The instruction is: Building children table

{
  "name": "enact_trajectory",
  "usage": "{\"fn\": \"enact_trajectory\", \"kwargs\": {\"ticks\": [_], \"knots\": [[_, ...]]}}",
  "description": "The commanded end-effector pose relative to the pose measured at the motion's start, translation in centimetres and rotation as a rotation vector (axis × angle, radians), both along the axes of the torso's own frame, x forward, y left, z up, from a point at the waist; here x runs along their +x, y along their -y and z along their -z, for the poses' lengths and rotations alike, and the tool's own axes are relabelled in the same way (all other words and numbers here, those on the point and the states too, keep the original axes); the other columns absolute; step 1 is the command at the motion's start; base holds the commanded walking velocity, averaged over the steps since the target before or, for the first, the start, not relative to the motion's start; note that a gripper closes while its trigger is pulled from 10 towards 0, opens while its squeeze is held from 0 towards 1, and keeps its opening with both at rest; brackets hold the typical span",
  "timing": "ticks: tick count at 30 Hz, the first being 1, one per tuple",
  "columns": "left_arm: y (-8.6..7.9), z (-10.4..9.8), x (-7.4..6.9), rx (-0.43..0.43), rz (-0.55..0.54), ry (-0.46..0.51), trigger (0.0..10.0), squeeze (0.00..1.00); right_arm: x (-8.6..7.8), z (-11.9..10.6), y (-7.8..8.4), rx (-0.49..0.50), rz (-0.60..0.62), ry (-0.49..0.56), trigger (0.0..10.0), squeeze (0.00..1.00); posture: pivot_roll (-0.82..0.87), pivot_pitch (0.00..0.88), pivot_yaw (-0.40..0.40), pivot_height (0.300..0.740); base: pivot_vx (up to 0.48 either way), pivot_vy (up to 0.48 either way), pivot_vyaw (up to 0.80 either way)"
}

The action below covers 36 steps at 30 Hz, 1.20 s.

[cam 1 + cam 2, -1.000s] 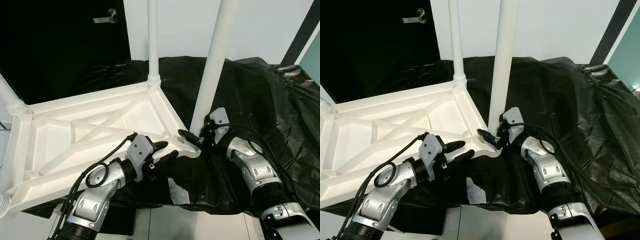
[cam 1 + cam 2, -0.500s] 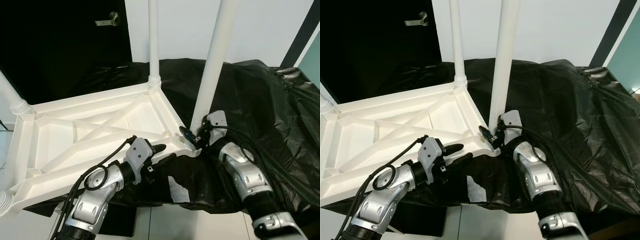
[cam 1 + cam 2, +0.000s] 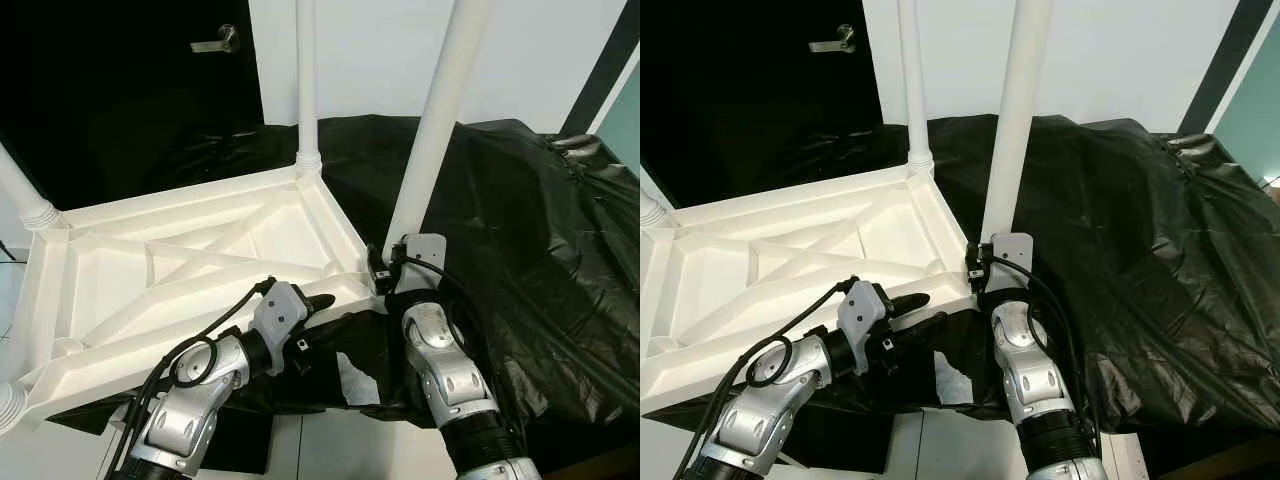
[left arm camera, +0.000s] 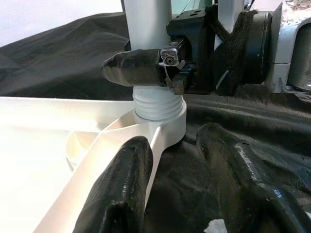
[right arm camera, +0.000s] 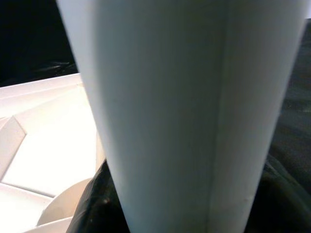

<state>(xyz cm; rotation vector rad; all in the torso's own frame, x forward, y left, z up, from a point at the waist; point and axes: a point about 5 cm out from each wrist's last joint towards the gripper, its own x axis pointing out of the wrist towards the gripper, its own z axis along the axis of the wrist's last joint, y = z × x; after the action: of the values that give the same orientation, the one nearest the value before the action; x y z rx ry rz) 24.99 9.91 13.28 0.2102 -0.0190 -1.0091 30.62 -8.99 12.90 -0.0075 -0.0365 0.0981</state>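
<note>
On the black-draped bed: upturned white plastic ribbed tabletop, underside up.
Left hand: fingers apart, straddling the near corner rim.
Legs: four white plastic tube legs counted, all but the near-right one seated.
Right hand: clamped on the tilted near-right leg at its threaded base.
Risk: likely cross-threading from the lean.
</note>
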Motion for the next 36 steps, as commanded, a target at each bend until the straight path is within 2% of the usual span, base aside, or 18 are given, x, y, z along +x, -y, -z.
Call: {"fn": "enact_trajectory", "kwargs": {"ticks": [1,7,8,9,10,11,13,14,17,20,21,23,24,25,26,31,36], "knots": [[0.2,0.1,-0.2,0.007,0.008,-0.006,10.0,0.00,-0.6,2.0,0.1,-0.009,0.009,-0.101,10.0,0.00,-0.01,0.000,-0.005,0.740,0.000,0.000,0.00],[-0.1,-0.1,-0.1,0.009,0.009,-0.007,10.0,0.00,-0.7,1.5,0.0,-0.008,0.033,-0.073,10.0,0.00,-0.01,0.000,0.008,0.740,0.000,0.000,0.00],[-0.1,-0.1,-0.1,0.010,0.009,-0.006,10.0,0.00,-0.6,1.3,0.1,0.009,0.032,-0.067,10.0,0.89,-0.02,0.000,0.008,0.740,0.000,0.000,0.00],[-0.1,-0.1,-0.1,0.010,0.009,-0.006,10.0,0.00,-0.6,1.3,0.1,0.009,0.032,-0.067,10.0,0.89,-0.02,0.000,0.008,0.740,0.000,0.000,0.00],[-0.1,-0.1,0.0,0.011,0.007,-0.004,10.0,0.00,-0.6,1.2,0.3,0.038,0.025,-0.070,10.0,1.00,-0.02,0.000,0.007,0.740,0.000,0.000,0.00],[-0.1,-0.1,0.0,0.010,0.003,-0.003,10.0,0.00,-0.8,0.8,0.5,0.042,-0.021,-0.046,10.0,1.00,-0.02,0.000,0.009,0.740,0.000,0.000,0.00],[-0.1,-0.1,0.0,0.010,0.002,-0.003,10.0,0.00,-0.8,0.7,0.5,0.037,-0.033,-0.040,10.0,1.00,-0.02,0.000,0.009,0.740,0.000,0.000,0.00],[0.0,-0.2,0.1,0.007,-0.002,-0.001,10.0,0.00,-1.1,0.5,0.9,0.022,-0.117,-0.018,10.0,1.00,-0.02,0.000,0.005,0.740,0.000,0.000,0.00],[0.0,-0.2,0.1,0.005,-0.005,0.000,10.0,0.00,-1.3,0.3,1.2,0.012,-0.180,-0.003,10.0,1.00,-0.02,0.000,0.004,0.740,0.000,0.000,0.00],[-0.1,-0.2,0.3,0.001,-0.018,0.005,10.0,0.00,-1.6,-0.2,3.2,-0.033,-0.333,0.021,10.0,1.00,-0.02,0.000,0.002,0.740,0.000,0.000,0.00],[-0.1,-0.2,0.3,0.001,-0.018,0.005,10.0,0.00,-1.6,-0.2,3.2,-0.033,-0.333,0.021,10.0,1.00,-0.02,0.000,0.002,0.740,0.000,0.000,0.00],[-0.1,-0.3,0.5,-0.002,-0.022,0.007,10.0,0.00,-1.6,-0.4,4.1,-0.071,-0.431,0.014,10.0,1.00,-0.02,0.000,0.003,0.740,0.000,0.000,0.00],[-0.1,-0.3,0.5,-0.002,-0.022,0.007,10.0,0.00,-1.6,-0.4,4.1,-0.071,-0.431,0.014,10.0,1.00,-0.02,0.000,0.003,0.740,0.000,0.000,0.00],[0.0,-0.3,0.6,0.000,-0.021,0.009,10.0,0.00,-1.3,-0.5,4.3,-0.086,-0.480,0.005,10.0,0.71,-0.03,0.000,0.010,0.740,0.000,0.000,0.00],[0.1,-0.3,0.7,0.003,-0.018,0.012,10.0,0.00,-1.0,-0.6,4.6,-0.105,-0.513,0.000,10.0,0.00,-0.03,0.000,0.011,0.740,0.000,0.000,0.00],[0.5,-0.2,0.8,0.009,-0.004,0.016,10.0,0.00,0.2,-0.9,5.0,-0.168,-0.587,-0.007,10.0,0.00,-0.03,0.000,0.008,0.740,0.000,0.000,0.00],[0.6,0.0,1.0,0.012,-0.001,0.016,10.0,0.00,1.3,-1.4,4.4,-0.200,-0.684,-0.010,10.0,0.00,-0.03,0.000,0.007,0.740,0.000,0.000,0.00]]}}
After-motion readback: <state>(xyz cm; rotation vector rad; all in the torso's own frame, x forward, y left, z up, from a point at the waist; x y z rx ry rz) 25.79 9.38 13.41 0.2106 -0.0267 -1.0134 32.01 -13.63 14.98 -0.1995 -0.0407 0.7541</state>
